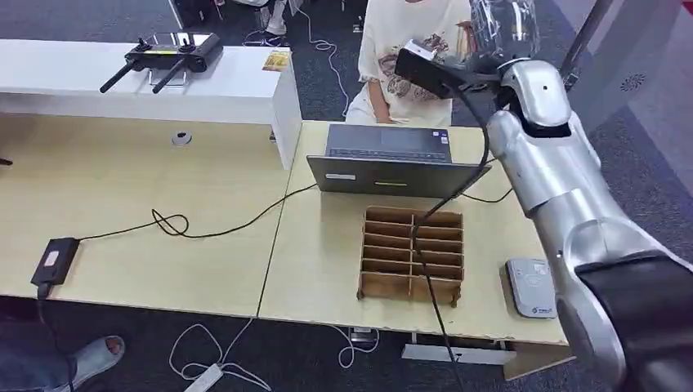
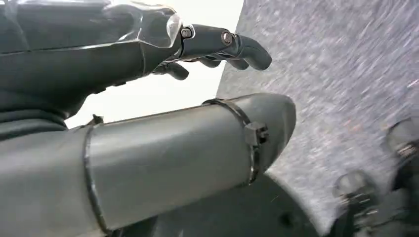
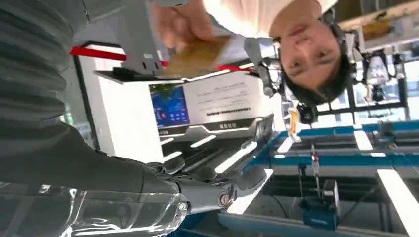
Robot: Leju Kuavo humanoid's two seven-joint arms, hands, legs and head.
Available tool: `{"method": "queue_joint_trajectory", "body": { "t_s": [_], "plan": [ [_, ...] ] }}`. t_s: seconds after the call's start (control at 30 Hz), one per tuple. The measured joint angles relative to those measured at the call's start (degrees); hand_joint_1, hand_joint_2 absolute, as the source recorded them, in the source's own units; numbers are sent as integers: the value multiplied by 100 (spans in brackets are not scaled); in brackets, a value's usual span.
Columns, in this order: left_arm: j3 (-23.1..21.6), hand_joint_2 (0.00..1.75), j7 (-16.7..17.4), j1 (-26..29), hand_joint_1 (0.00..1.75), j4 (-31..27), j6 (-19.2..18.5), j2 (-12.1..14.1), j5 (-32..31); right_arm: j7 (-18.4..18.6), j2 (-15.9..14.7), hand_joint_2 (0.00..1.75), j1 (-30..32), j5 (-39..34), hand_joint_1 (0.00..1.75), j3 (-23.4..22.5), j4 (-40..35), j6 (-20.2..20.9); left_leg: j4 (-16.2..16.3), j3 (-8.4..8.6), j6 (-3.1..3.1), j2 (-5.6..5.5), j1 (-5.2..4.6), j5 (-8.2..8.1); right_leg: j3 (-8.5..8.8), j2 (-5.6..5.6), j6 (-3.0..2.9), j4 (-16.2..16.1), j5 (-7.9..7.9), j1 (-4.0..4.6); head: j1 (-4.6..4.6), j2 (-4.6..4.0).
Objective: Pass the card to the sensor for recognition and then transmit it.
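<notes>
Beyond the laptop (image 1: 391,159), the right hand (image 1: 500,28) is raised toward a seated person (image 1: 409,57), fingers (image 3: 207,182) spread, nothing grasped. One yellowish card (image 3: 195,57) is held in the person's hand (image 3: 178,22) just beyond it. One sensor (image 1: 531,287) lies well below.

The left hand (image 2: 148,49) is seen unclenched and empty.

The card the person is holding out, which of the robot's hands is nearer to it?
Right. The right hand is raised toward the person, whose hand holds the card just beyond its fingers. The left hand hangs low over the carpet, away from it.
</notes>
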Motion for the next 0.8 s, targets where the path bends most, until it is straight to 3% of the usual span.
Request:
{"method": "queue_joint_trajectory", "body": {
  "t_s": [0.23, 0.53, 0.57, 0.6, 0.63, 0.67, 0.8],
  "plan": [
    [94, 0, -301, -1, 0, 0, 356, -107, 197, 131, -114, 175, -151, -35, 0, -101, 485, 256, 2, -1, 0, 0, -1, 0, 0, 0, 1, -3, 1, -1, 2, 0],
    [118, 0, 3, -6, 0, 2, 185, -129, -99, 52, -234, 175, -183, -59, 0, -197, 738, 404, 4, 1, 0, 2, 0, 0, -1, 2, 3, -2, 3, 0, 2, 0],
    [118, 0, 48, -9, 0, 2, 148, -127, -127, 48, -251, 175, -193, -61, 23, -205, 758, 426, 4, 1, 0, 2, 0, 0, -1, 3, 3, -1, 3, 0, 0, 0],
    [114, 0, 108, -12, 0, 2, 66, -127, -222, 35, -258, 175, -202, -66, 140, -219, 765, 452, 3, 1, 0, 2, 0, 0, 0, 3, 3, -1, 3, 0, 2, 0],
    [103, 0, 182, -12, 0, 2, -21, -122, -311, 24, -265, 175, -209, -70, 147, -232, 778, 456, 4, 1, 0, 3, 0, 0, -1, 4, 3, -1, 3, 0, 0, 0],
    [68, 0, 250, -13, 0, 2, -121, -120, -416, 11, -269, 175, -216, -70, 173, -238, 791, 456, 3, 1, 0, 3, 0, 0, -1, 5, 3, -1, 3, 0, 0, 0],
    [-192, 0, 437, -11, 0, 2, -435, -118, -745, -7, -273, 175, -219, -148, 175, -282, 795, 446, 4, 1, 0, 3, 0, 0, -1, 5, 3, -1, 3, 0, 0, 0]
  ]
}}
